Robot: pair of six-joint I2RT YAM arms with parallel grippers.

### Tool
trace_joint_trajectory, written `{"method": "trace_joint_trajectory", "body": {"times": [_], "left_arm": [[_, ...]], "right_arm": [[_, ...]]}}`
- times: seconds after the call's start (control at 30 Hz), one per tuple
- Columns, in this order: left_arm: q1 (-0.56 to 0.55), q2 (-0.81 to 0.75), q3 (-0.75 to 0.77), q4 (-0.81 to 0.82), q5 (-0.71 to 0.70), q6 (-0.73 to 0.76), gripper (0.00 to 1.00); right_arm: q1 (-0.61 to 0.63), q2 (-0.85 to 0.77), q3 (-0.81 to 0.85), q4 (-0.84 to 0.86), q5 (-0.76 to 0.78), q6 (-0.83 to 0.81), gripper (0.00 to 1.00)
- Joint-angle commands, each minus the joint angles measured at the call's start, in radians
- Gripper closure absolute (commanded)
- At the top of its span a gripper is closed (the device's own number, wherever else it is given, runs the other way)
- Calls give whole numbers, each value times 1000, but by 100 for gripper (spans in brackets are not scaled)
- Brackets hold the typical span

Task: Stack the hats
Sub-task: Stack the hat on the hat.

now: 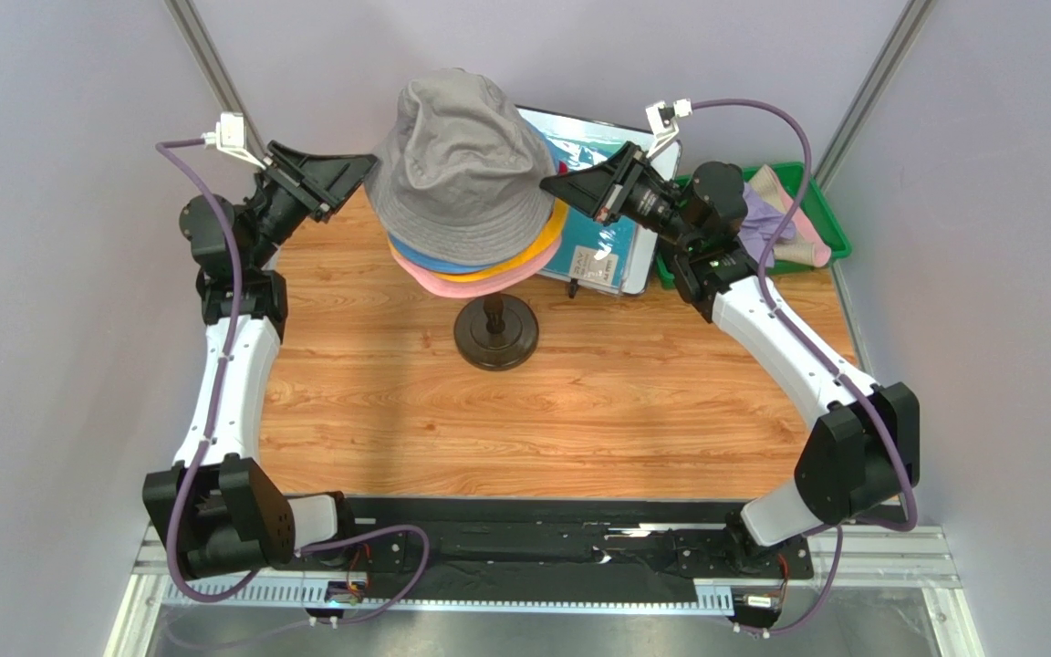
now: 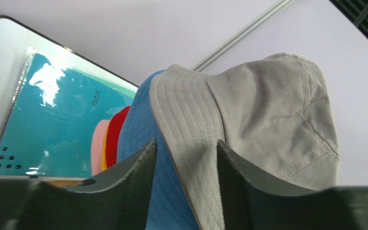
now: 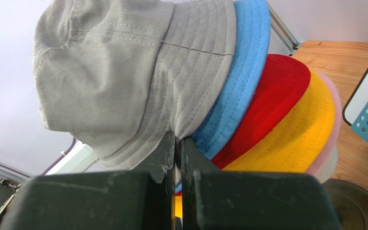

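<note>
the beige hat is being carried at the top of a stack, raised above the desk on a stand with a dark round base. beneath it the brims of the blue hat, red hat, orange-yellow hat and pink hat are being fanned out in layers. the beige brim is being pinched at its edge by the right gripper, whose jaws are being pressed almost together on the cloth. on the opposite side the left gripper is being held spread, with the beige brim and the blue one under it lying between the jaws, unsqueezed. a lavender hat is being kept crumpled in a green tray, well apart from the stack.

the hats are being judged light, soft and floppy. the cloth is a matte woven twill, with the brims being stiffened a little by rows of stitching and the crowns sagging and creasing. nothing fragile or slippery is being suggested, though neighbouring layers are likely to be dragged along by friction. the stitched brim edge, taken at two opposite points, is being judged the best hold.
</note>
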Motion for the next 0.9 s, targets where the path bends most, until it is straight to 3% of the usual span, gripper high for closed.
{"method": "trace_joint_trajectory", "body": {"times": [0.0, 0.17, 0.37, 0.7, 0.83, 0.87], "left_arm": [[8, 18, 47, 78, 31, -32, 52], [8, 53, 77, 69, 45, -31, 63], [6, 73, 78, 84, 63, -29, 99], [1, 81, 38, 113, 65, -37, 100], [-21, 37, 63, -118, 47, 136, 100], [-37, 27, 78, -279, 28, 199, 100]], "right_arm": [[7, 15, -36, -162, 23, -72, 100], [9, 12, -45, -174, 31, -78, 100], [10, -7, -62, -212, 63, -105, 100], [26, -10, -24, -275, 80, -148, 100], [32, -27, -7, -358, 137, -208, 100], [35, -34, -7, -360, 144, -214, 100]]}}
